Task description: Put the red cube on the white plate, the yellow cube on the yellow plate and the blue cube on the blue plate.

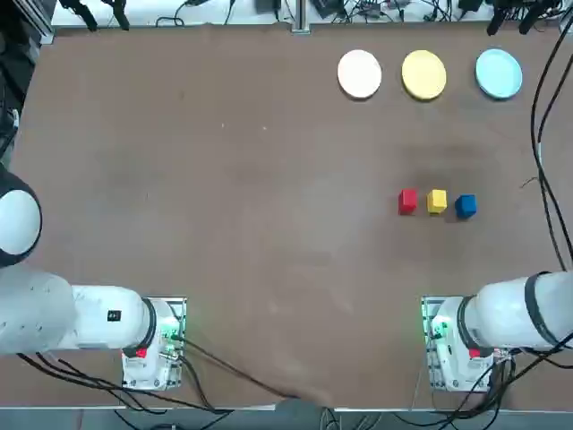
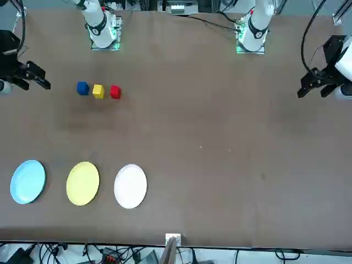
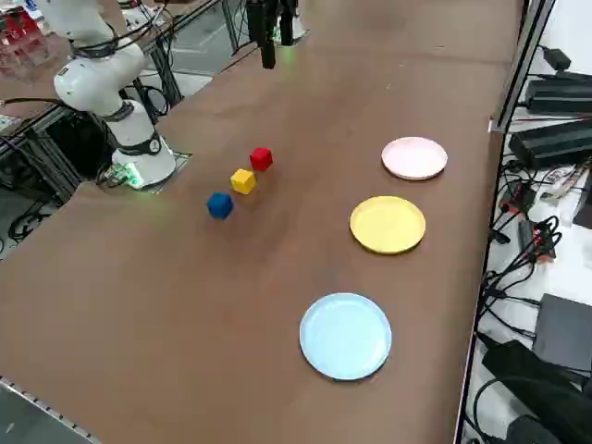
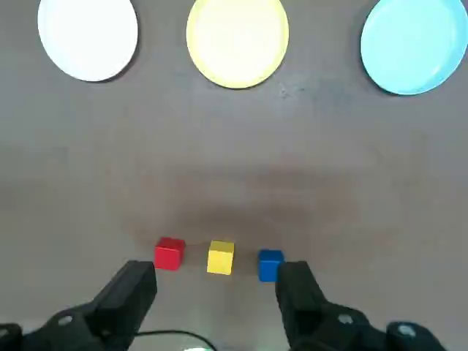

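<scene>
Three cubes in a short row on the bare brown table (image 1: 224, 224), toward the right edge and roughly midway between the near and far edges: red cube (image 1: 408, 201), yellow cube (image 1: 436, 201), blue cube (image 1: 466, 206), in that order going toward the right edge. Small gaps between neighbours, none touching; all flat on the table, none on a plate.

Three plates in a parallel row near the far edge, by the far right corner: white plate (image 1: 360, 73), yellow plate (image 1: 423, 74), blue plate (image 1: 499, 73), same colour order as the cubes. Plates apart from one another, nothing on any of them. Open tabletop between the cube row and the plate row, nothing standing across it.

Right gripper (image 4: 216, 292) raised above the table on the near side of the cubes, pointing down, jaws spread wide, holding nothing. In the wrist view, the red and yellow cubes showing between the two fingers (image 4: 131, 289), the blue cube just beside the other finger's tip.

Beyond the far edge, cables and black boxes (image 3: 560, 143) on the floor, clear of the tabletop. Arm base (image 1: 452, 345) bolted near the near edge, well apart from the cubes.
</scene>
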